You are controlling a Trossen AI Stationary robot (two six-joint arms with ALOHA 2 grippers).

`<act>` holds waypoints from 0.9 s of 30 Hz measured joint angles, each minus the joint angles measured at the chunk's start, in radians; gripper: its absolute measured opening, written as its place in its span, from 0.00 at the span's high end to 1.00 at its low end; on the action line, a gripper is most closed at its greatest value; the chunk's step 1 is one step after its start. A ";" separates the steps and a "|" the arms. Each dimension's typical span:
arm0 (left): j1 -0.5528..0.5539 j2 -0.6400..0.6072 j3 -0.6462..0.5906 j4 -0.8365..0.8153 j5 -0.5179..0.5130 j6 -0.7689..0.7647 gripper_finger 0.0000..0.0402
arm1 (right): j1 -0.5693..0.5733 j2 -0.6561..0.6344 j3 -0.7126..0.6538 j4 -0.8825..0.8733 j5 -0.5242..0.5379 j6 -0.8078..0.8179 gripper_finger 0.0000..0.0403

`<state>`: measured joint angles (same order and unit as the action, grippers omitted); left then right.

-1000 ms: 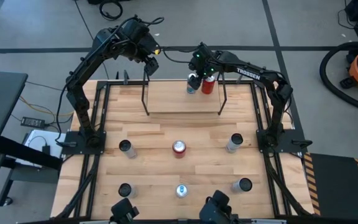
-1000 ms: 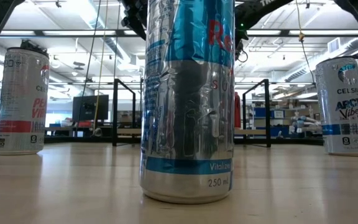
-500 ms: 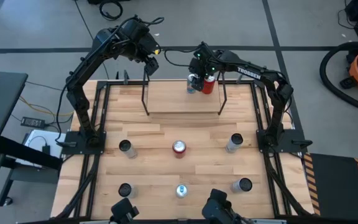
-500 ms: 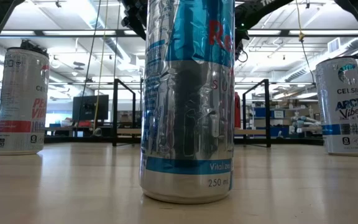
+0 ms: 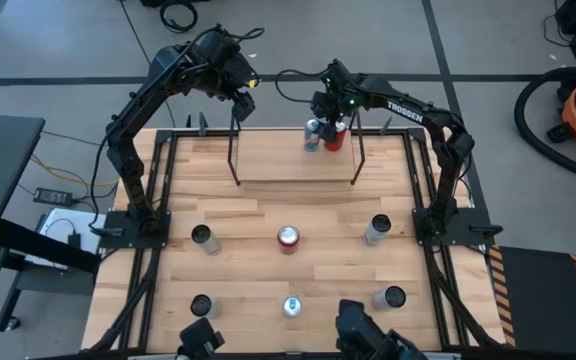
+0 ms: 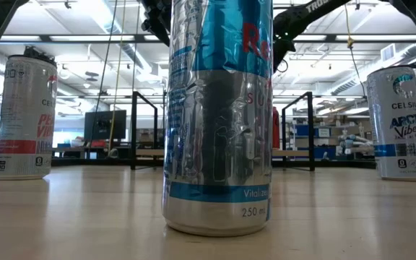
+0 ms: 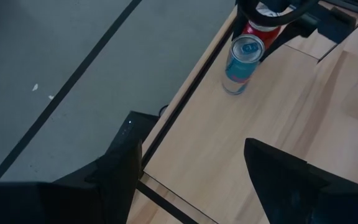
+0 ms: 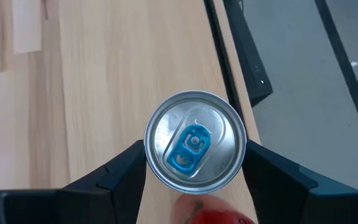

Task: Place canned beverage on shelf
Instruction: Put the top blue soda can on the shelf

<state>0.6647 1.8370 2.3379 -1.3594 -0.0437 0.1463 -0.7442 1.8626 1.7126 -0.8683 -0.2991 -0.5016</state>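
Silver-blue can (image 8: 195, 148) stands on shelf (image 5: 268, 168) beside red can (image 5: 337, 137); my right gripper (image 8: 194, 163) closed on it; release and withdrawal left.

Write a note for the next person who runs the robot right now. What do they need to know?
Left gripper: open, holding nothing, waiting above the table's far left edge.
Right gripper: right over the blue-tab can, gripping it.
That can stands upright on the shelf, near its far right end, beside a red can.
Done: two cans on the shelf.
Left: six cans on the table, such as the red-topped can.
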 joint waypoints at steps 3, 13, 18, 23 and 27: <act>0.000 0.000 0.000 0.001 0.000 0.019 0.29 | -0.001 0.000 0.000 -0.013 -0.015 -0.032 0.38; 0.000 0.000 0.000 0.002 0.000 0.023 0.29 | 0.037 -0.001 0.000 -0.010 -0.018 -0.152 0.38; 0.000 0.000 0.000 0.002 0.000 0.023 0.29 | 0.049 0.000 -0.002 0.016 -0.018 -0.202 0.38; 0.000 0.000 0.000 0.002 0.000 0.024 0.29 | 0.049 0.000 -0.002 0.023 -0.017 -0.203 0.38; 0.000 0.000 0.000 0.002 0.000 0.024 0.29 | 0.035 0.001 -0.002 0.023 -0.018 -0.177 0.38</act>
<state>0.6645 1.8370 2.3379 -1.3575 -0.0436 0.1699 -0.7091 1.8633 1.7103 -0.8452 -0.3176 -0.6787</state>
